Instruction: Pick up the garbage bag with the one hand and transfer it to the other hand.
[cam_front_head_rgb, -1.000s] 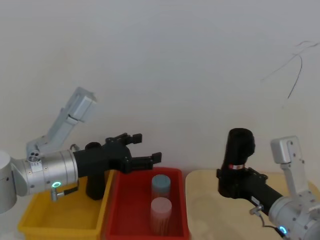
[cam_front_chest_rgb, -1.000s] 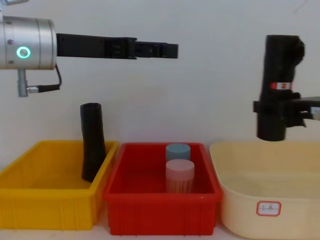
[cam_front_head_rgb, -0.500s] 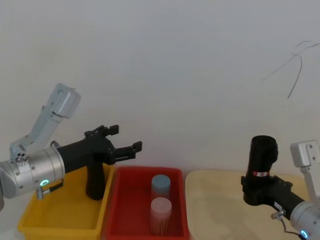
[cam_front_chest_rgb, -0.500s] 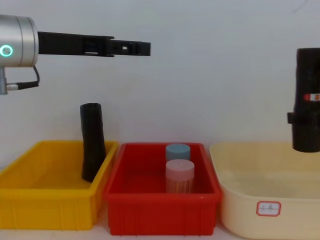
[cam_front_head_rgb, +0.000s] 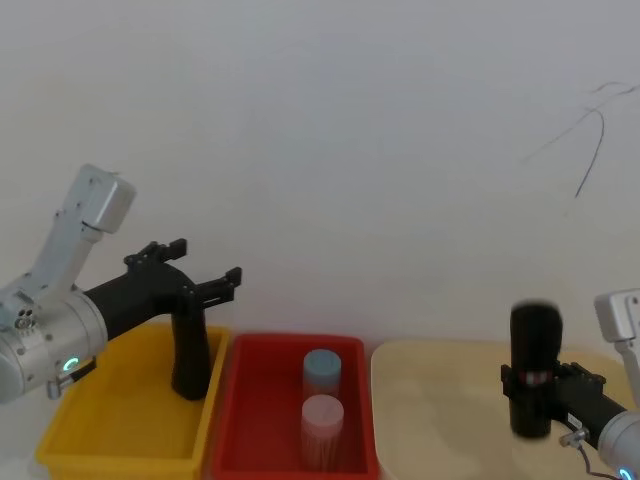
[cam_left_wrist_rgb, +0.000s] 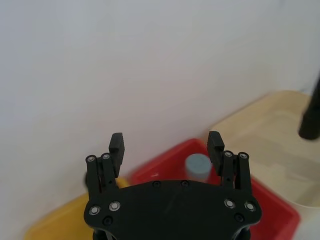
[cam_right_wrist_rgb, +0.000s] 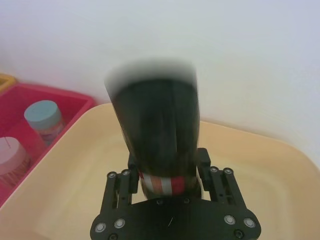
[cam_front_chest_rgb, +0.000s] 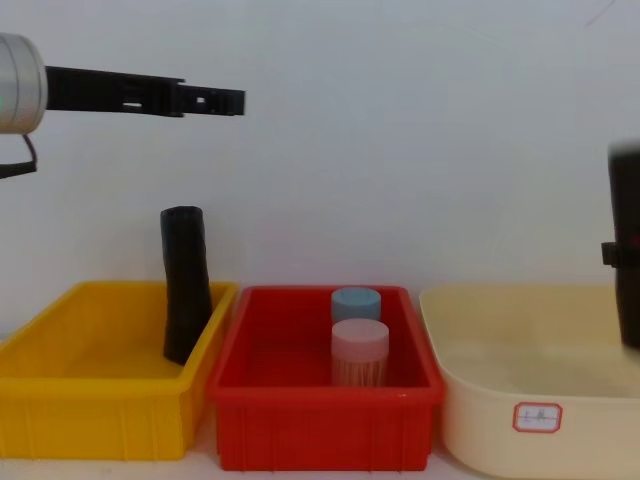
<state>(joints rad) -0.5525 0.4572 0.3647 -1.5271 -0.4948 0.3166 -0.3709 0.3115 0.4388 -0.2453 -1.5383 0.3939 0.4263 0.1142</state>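
Note:
The garbage bag (cam_front_head_rgb: 534, 350), a thick black roll with a red-and-white label band (cam_right_wrist_rgb: 162, 184), stands upright in my right gripper (cam_front_head_rgb: 531, 390), which is shut on it just above the beige basin (cam_front_head_rgb: 430, 420). In the right wrist view the roll (cam_right_wrist_rgb: 157, 125) rises between the two fingers of the right gripper (cam_right_wrist_rgb: 165, 172). At the chest view's right edge the garbage bag (cam_front_chest_rgb: 627, 260) is partly cut off. My left gripper (cam_front_head_rgb: 207, 262) is open with nothing in it, held high over the yellow bin (cam_front_head_rgb: 120, 440); it also appears as the left gripper (cam_left_wrist_rgb: 166, 145) and the left gripper (cam_front_chest_rgb: 220, 100).
A plain black roll (cam_front_chest_rgb: 185, 285) leans upright in the yellow bin (cam_front_chest_rgb: 90, 420). The red bin (cam_front_chest_rgb: 320, 415) in the middle holds a blue-lidded jar (cam_front_chest_rgb: 356, 302) and a pink-lidded jar (cam_front_chest_rgb: 359, 350). The beige basin (cam_front_chest_rgb: 540, 440) has a small label on its front.
My right gripper has carried the garbage bag down and to the right, low over the beige basin. My left arm has drawn back to the left, still open.

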